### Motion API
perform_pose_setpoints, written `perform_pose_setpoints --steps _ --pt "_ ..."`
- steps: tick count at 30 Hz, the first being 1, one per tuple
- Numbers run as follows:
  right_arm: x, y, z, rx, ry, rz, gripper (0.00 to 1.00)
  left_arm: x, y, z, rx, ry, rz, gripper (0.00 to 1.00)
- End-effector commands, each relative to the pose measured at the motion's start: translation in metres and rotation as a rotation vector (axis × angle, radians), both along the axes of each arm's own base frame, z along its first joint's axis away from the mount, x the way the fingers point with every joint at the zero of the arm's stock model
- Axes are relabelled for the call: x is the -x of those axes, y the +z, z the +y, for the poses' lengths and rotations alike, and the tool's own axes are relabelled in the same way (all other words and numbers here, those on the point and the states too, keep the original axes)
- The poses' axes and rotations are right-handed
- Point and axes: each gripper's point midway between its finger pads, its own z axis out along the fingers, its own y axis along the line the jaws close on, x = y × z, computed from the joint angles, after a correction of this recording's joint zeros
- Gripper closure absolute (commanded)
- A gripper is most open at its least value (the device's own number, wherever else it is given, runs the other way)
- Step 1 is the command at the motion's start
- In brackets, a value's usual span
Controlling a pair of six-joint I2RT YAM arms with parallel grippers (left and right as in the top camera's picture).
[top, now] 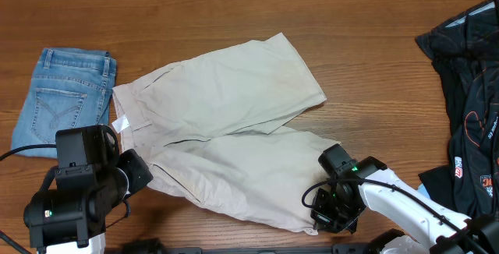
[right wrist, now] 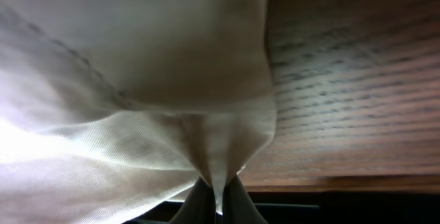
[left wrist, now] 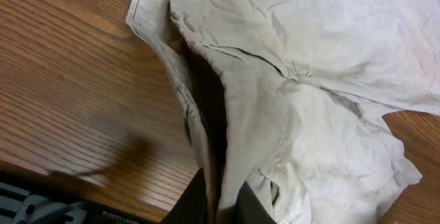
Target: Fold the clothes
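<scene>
folded blue jeans [top: 66, 98] lie far left, the left gripper [left wrist: 223, 207] pinches a raised ridge of cloth at the waist end of the beige shorts [top: 234, 106], which are spread flat at centre, the right gripper [right wrist: 218, 200] is clamped on the near leg's hem, and a black garment [top: 468, 106] sits far right.

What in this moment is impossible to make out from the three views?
- Overhead: the arms' own bodies hide where the left gripper and right gripper pinch the shorts.
- Overhead: black garment cut off by the right edge; jeans partly under the left arm.
- Right wrist: cloth too close and blurred; which part is pinched is unclear.
</scene>
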Motion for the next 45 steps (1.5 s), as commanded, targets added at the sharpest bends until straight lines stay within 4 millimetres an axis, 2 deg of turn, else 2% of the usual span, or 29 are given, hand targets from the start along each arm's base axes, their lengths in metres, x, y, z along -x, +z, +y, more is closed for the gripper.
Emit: perform_pose_setpoints --steps 1,4,8,13,17,22,28,32,41,45 --pt "-0.003 -0.002 0.000 0.004 0.006 -0.020 0.96 -0.004 0.009 0.000 0.000 0.001 -0.034 0.89" --pt "-0.012 0.002 -0.001 0.021 0.007 -0.049 0.96 -0.004 0.009 0.002 -0.011 0.006 -0.033 0.89" --pt "-0.038 0.023 -0.002 0.055 0.023 -0.129 0.96 -0.002 0.008 0.009 -0.048 0.016 -0.024 0.89" --pt "-0.079 0.061 -0.010 0.115 0.042 -0.267 0.96 0.000 0.007 0.009 -0.051 0.017 -0.013 0.90" --pt "-0.116 0.098 -0.009 0.083 0.074 -0.395 0.96 -0.002 0.008 0.010 -0.053 0.019 -0.021 0.90" --pt "-0.148 0.136 -0.016 0.060 0.058 -0.499 0.96 -0.009 0.012 0.019 -0.098 0.041 -0.055 0.91" --pt "-0.181 0.162 -0.038 0.089 0.076 -0.568 0.96 -0.034 0.022 0.027 -0.131 0.063 -0.142 0.91" --pt "-0.208 0.171 -0.048 0.126 0.080 -0.604 0.96 -0.055 0.023 0.030 -0.127 0.076 -0.174 0.92" --pt "-0.281 0.194 -0.044 0.158 0.144 -0.763 0.96 -0.113 0.008 0.038 -0.128 0.081 -0.194 0.94" --pt "-0.311 0.206 -0.038 0.152 0.168 -0.846 0.96 -0.143 0.013 0.042 -0.135 0.085 -0.272 0.94"
